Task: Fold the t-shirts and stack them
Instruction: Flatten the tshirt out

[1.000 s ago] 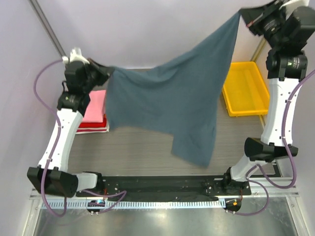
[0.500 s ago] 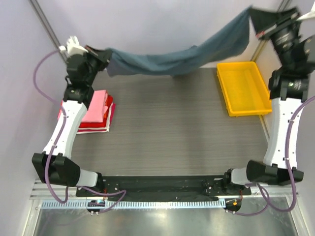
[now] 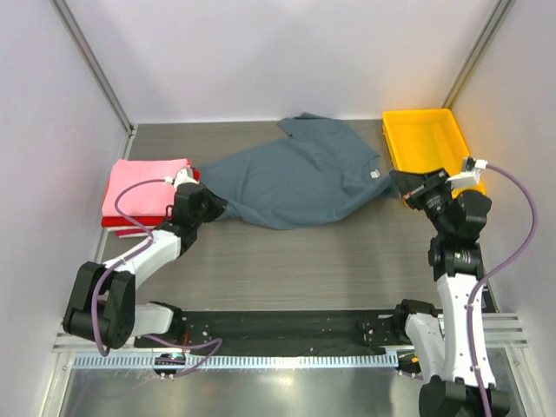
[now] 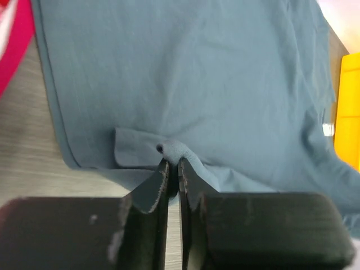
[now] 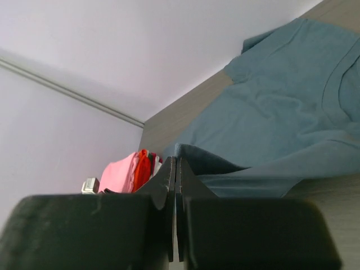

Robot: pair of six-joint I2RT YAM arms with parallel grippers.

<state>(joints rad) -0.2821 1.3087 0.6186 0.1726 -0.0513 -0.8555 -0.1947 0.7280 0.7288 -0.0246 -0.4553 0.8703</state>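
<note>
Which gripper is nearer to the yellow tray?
Right. The right gripper is at the yellow tray, by its near left corner; the left gripper is across the table beside the folded pink shirt.

No text can be read; the small white tag (image 3: 375, 174) on the blue-grey t-shirt (image 3: 295, 178) is illegible.

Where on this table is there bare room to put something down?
The wide front strip of table between the blue-grey t-shirt and the black base rail is bare. The back is crowded: folded t-shirt stack, shirt, yellow tray.
</note>
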